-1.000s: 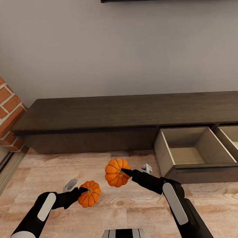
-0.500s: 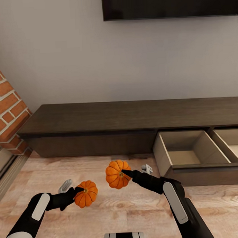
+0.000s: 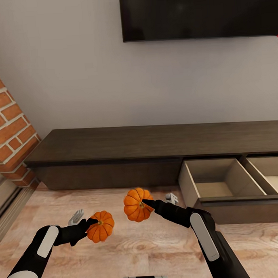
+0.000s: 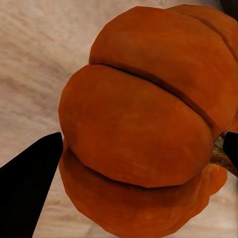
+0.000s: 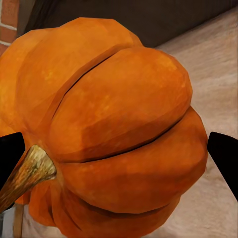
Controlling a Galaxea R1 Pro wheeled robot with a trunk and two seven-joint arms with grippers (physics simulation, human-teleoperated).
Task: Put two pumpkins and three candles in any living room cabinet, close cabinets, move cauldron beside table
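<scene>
The left tool [image 3: 91, 227] is gripping the smaller-looking pumpkin [image 3: 100, 226], with its dark fingers [image 4: 27, 183] pressing against opposite sides of the ribbed orange body in the left wrist view. The right tool [image 3: 148, 203] is gripping the second pumpkin [image 3: 136, 204]; in the right wrist view this pumpkin [image 5: 111, 131] is sitting between the two black fingers [image 5: 225, 158], and its tan stem [image 5: 27, 173] is pointing toward one of them. Both pumpkins are hanging above the wooden floor [image 3: 131, 244], in front of the cabinet [image 3: 155, 144], and are apart from each other. The left-hand pumpkin is sitting nearer the robot and farther from the cabinet than the right-hand one. The cabinet is running along the pale wall [image 3: 71, 77] as a long, low, dark-brown unit with a flat top. Toward its right end, two drawers are standing pulled out: the nearer open drawer [image 3: 213, 184] is showing pale wood sides and floor, and the second open drawer [image 3: 270, 177] is lying beside it at the picture's edge. The right-hand pumpkin is hanging just left of the nearer open drawer's front corner, outside the drawer. A brick column [image 3: 11, 132] is standing beyond the cabinet's left end, and a dark screen [image 3: 198, 13] is mounted on the wall above the cabinet.
</scene>
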